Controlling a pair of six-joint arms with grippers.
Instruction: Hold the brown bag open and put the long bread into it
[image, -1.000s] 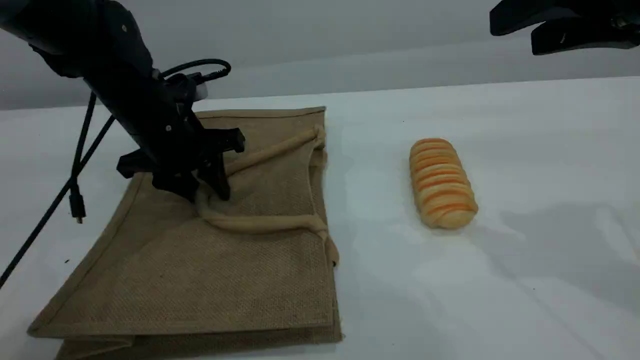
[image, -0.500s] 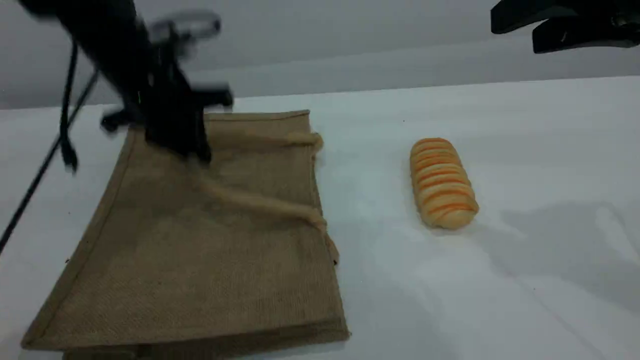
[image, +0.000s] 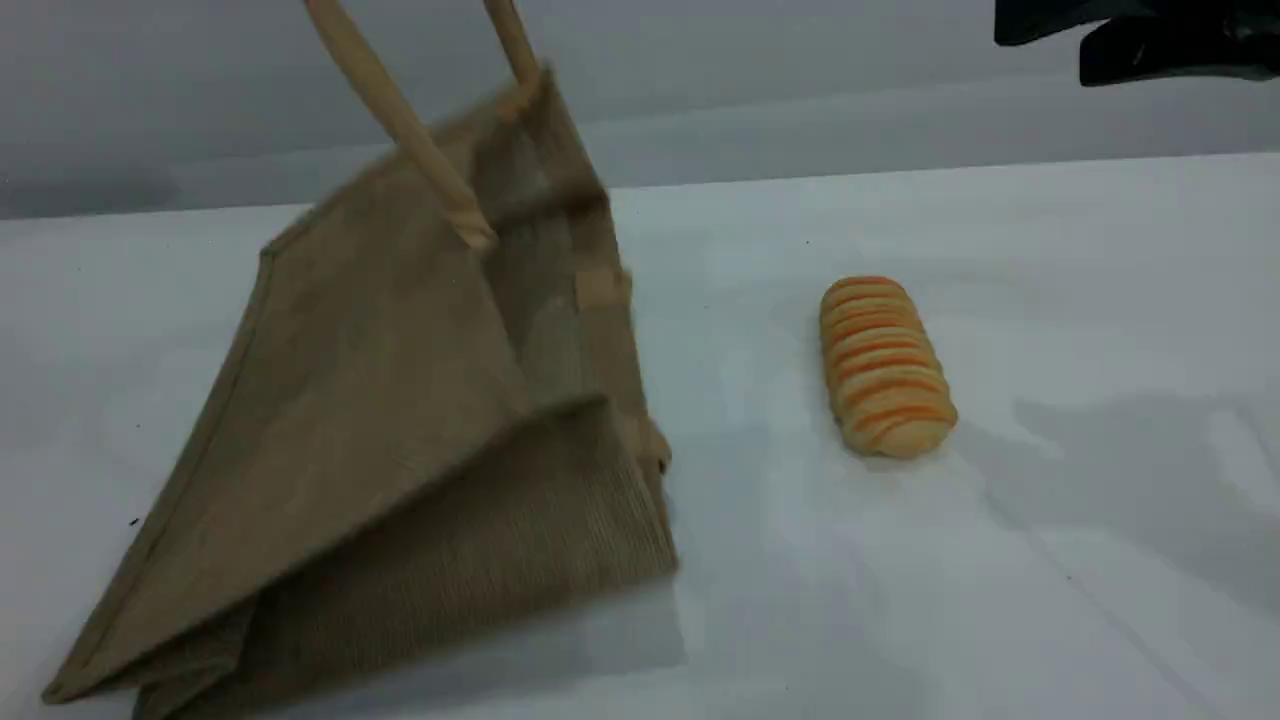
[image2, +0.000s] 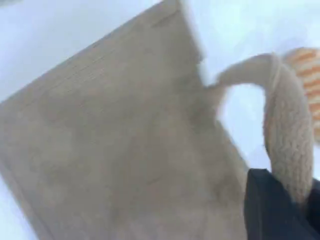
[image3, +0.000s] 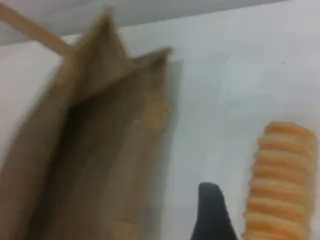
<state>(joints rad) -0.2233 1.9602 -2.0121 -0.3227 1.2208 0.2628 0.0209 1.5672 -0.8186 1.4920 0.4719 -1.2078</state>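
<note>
Now, step: lifting one side of the tan-brown woven jute bag (image: 400, 400) by its thick beige loop handle (image: 400, 115) so the mouth gapes.
Left gripper: the left gripper (image2: 280, 210) is clenched on the handle, seen at the bottom of the left wrist view; in the scene view it is above the frame.
Bag: upper panel pulled up and tilted, lower panel on the white table (image: 1000, 560); the mouth faces the bread side and shows a dark gap in the right wrist view.
Bread: the small ribbed golden-yellow loaf (image: 884, 366) lies on the table to the right of the bag, apart from it, untouched.
Right gripper: the right gripper (image: 1140, 40) hangs high, right of the bag, fingers spread and holding nothing.
Advice: I judge a steady upward pull best, high enough to keep the mouth wide, without dragging the bag away from the loaf.
</note>
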